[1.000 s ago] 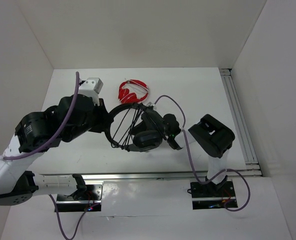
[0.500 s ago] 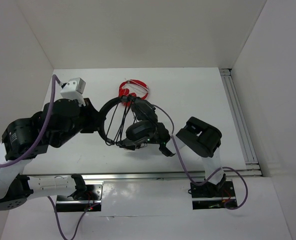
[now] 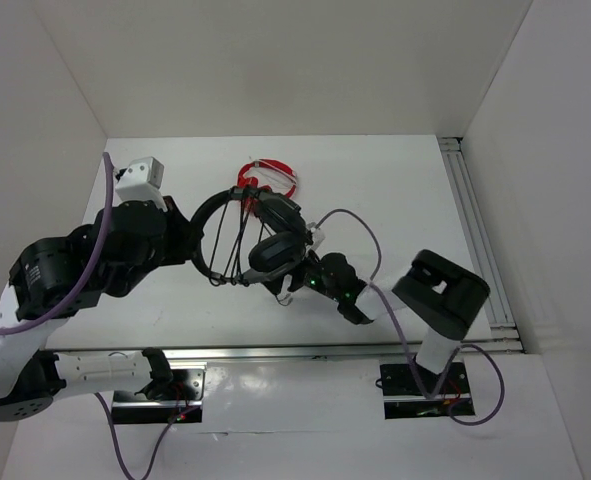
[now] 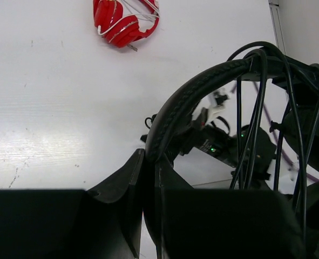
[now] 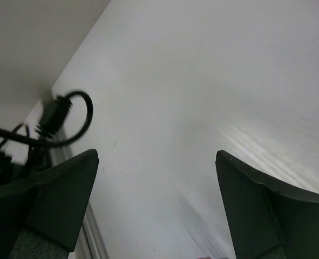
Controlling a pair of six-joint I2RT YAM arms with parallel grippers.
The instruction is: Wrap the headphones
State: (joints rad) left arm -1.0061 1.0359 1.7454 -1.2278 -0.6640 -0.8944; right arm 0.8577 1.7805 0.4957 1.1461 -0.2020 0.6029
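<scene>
at the left of the table (image 3: 395, 200), the left arm reaches inward and its left gripper (image 4: 148, 162) is clamped tight on the headband (image 4: 186, 102) of the black headphones (image 3: 265, 245). in the left wrist view the padded band rises from between the two fingers and arcs up to the right. the headphones sit near the middle of the table, just right of that gripper, with the band's arc toward the left and a round earcup (image 3: 272, 258) toward the right. whether the earcup rests on the surface or hangs above it cannot be told. several strands of the thin black cable (image 4: 240, 135) run straight across the opening of the band, from its top down toward the earcup side, close together. behind the headset, toward the back wall, lie the smaller red headphones (image 3: 265, 178), flat on the table and close to the black band, contact not clear. further right, the right arm reaches in from its base, its wrist just beside the earcup. the right gripper (image 5: 156, 156) stands wide open with only bare table between its fingers; it has hold of nothing. at the left edge of the right wrist view a blurred black lead curls into a loop near a plug-like end (image 5: 54, 116), apart from the fingers.
</scene>
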